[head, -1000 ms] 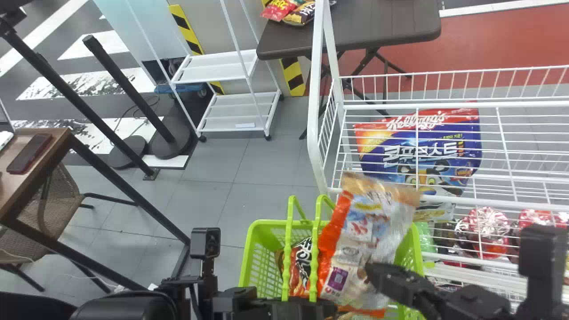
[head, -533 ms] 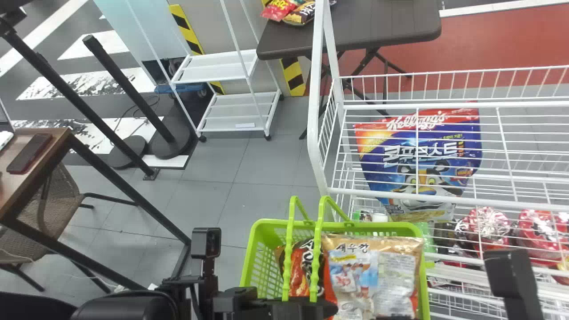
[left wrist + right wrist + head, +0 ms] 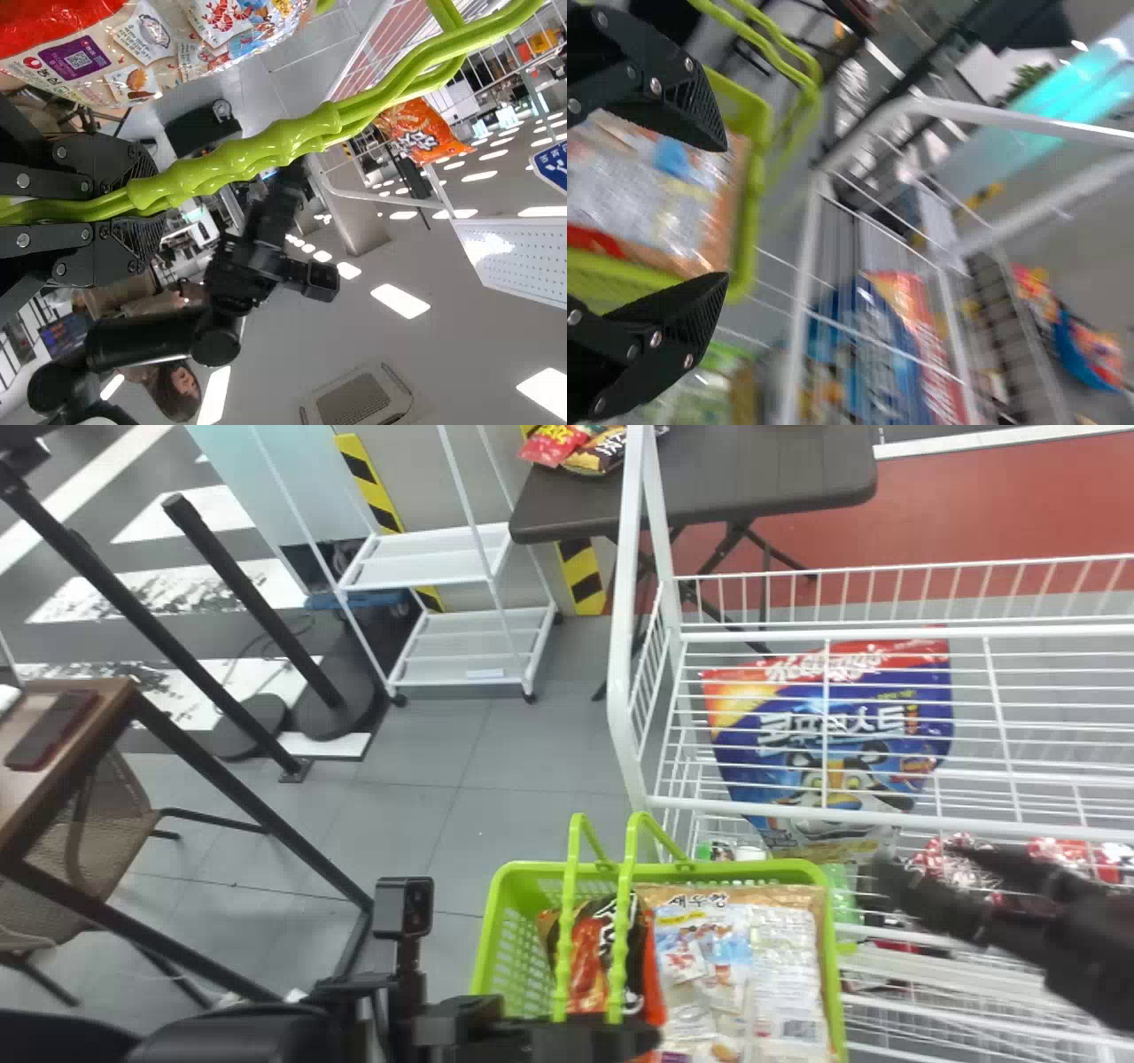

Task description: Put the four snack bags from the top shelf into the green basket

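Has dark bag point(image 3: 592, 961) toward green basket's point(image 3: 753, 870) left edge, tan bag point(image 3: 784, 965) along right, likely leaving up to two, with left end effector point(image 3: 146, 210) pinching handles point(image 3: 266, 144), right end effector point(image 3: 726, 212) spread.

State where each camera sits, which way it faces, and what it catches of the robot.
Head view: on the head, facing forward and down over the green basket and white rack; parts of the left arm and right arm show.
Left wrist view: on that wrist, facing past the basket's handles to the ceiling lights; left gripper shows.
Right wrist view: on that wrist, facing basket and rack past the right gripper.
Head and right wrist views share basket and rack.
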`<state>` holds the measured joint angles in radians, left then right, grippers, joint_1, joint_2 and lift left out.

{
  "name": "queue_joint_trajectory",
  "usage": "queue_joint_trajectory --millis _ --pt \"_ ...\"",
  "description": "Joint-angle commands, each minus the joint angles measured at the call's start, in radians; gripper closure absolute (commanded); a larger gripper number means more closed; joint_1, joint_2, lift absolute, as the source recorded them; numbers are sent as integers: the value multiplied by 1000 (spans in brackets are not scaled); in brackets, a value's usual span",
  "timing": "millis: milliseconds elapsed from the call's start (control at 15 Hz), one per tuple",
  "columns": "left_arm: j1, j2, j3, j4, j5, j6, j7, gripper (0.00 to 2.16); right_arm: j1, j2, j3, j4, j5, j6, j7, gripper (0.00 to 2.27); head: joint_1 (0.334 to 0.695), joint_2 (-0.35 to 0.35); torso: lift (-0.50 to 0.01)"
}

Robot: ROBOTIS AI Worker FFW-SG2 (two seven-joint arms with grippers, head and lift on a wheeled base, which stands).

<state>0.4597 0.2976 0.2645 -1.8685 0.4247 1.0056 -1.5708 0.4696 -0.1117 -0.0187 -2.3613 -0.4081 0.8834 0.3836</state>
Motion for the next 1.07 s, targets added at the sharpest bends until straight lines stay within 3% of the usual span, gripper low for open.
queue_joint_trajectory --millis 0,133,333,867,933,1000 --pt "1 0 -2 -1 2 0 -10 2145 -62 3 -57 31 133 -178 -74 49 695 201 0" --pt "1 1 -2 -3 3 0 -10 2145 -186 21 -101 146 256 -203 -123 43 695 26 0" --pt "2 1 -1 -3 6 0 -10 2145 -371 21 -158 372 357 -206 -186 39 695 -121 0" --pt "4 3 5 -1 8 0 -10 2145 -663 17 -245 864 430 -378 -322 93 695 -287 0" --pt "4 3 5 -1 8 0 -10 2145 -690 17 -245 904 453 -393 -330 201 695 -296 0" --pt "2 3 4 -1 8 0 -10 2145 -709 15 -245 930 462 -393 -328 451 695 -304 0"
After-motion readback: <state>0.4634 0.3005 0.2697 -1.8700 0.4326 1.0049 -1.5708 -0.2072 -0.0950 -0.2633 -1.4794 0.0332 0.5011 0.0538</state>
